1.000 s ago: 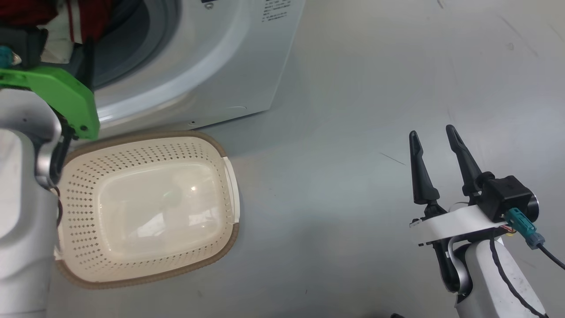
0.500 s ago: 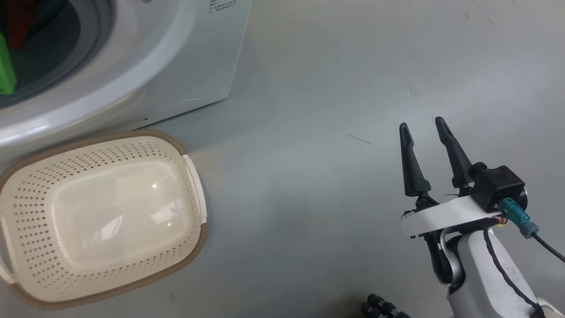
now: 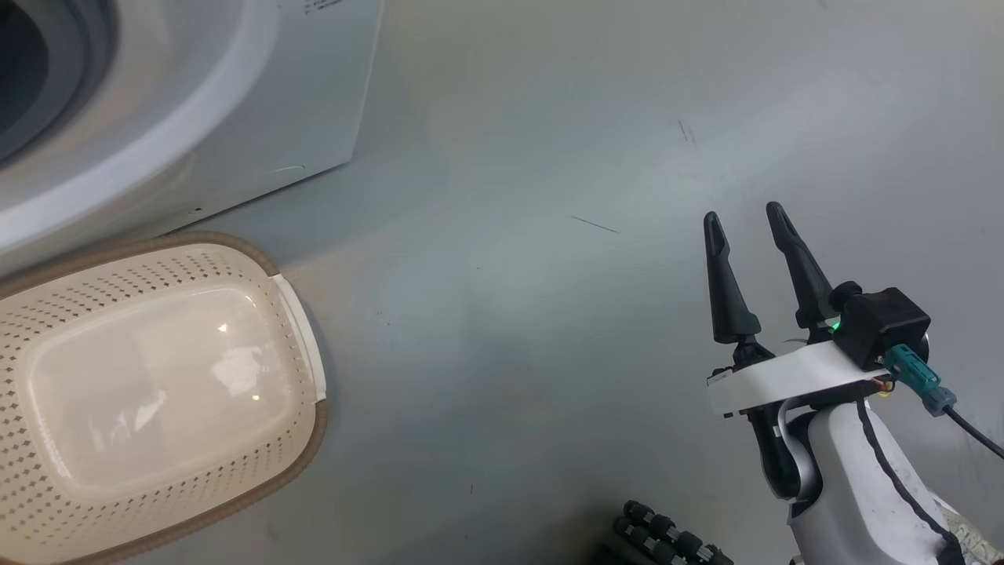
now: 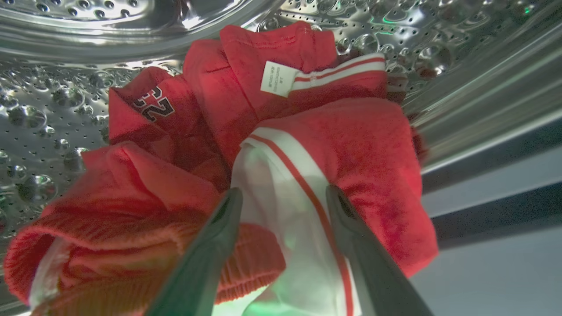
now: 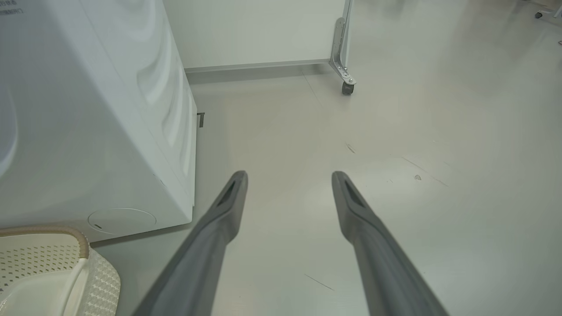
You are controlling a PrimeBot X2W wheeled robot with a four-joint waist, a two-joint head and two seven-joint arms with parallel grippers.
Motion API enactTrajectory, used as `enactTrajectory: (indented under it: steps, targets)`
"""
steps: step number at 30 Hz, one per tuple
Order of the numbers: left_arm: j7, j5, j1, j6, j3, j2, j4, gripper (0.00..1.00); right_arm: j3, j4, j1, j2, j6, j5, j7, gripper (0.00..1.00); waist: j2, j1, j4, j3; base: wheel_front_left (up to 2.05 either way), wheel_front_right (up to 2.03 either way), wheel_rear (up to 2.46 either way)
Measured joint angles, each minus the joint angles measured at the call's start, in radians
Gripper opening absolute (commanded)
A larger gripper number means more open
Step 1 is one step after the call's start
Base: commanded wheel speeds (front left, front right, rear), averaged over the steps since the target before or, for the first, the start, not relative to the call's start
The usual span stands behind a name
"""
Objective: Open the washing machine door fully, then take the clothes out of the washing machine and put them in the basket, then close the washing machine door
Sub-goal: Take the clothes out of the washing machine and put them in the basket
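In the left wrist view the clothes (image 4: 307, 131), red with white panels and stripes, lie heaped in the perforated steel drum (image 4: 66, 87) of the washing machine (image 3: 235, 94). My left gripper (image 4: 283, 195) is open inside the drum, its fingers either side of a white panel of the top garment. The cream basket (image 3: 302, 357) with a brown rim stands empty on the floor before the machine. My right gripper (image 3: 741, 216) is open over bare floor, well right of the basket, with nothing between its fingers. The washing machine door is out of view.
Grey floor (image 3: 510, 314) stretches to the right of the machine. A white panel on a caster wheel (image 5: 347, 87) stands farther back in the right wrist view. Some black ribbed parts (image 3: 667, 537) show at the head view's bottom edge.
The head camera has swung right: machine and basket slid to the left of the picture and the left arm left it. The right gripper stays open.
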Motion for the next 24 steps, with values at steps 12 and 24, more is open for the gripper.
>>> enactTrajectory:
  steps: [12, 24]
  targets:
    - [0.039, 0.0, -0.051, 0.0, 0.005, 0.004, 0.019, 0.0, -0.008, -0.006, -0.024, 0.003, 0.0, 0.02, 0.0, 1.0, 0.0, 0.0, -0.014, 0.042, 0.0, 0.0, 0.0]
    - [-0.042, -0.036, -0.069, 0.0, 0.03, -0.03, -0.009, 0.0, -0.03, -0.021, -0.041, 0.003, -0.01, 0.027, 0.0, 1.0, 0.0, 0.0, 0.017, 0.057, 0.0, 0.0, 0.0]
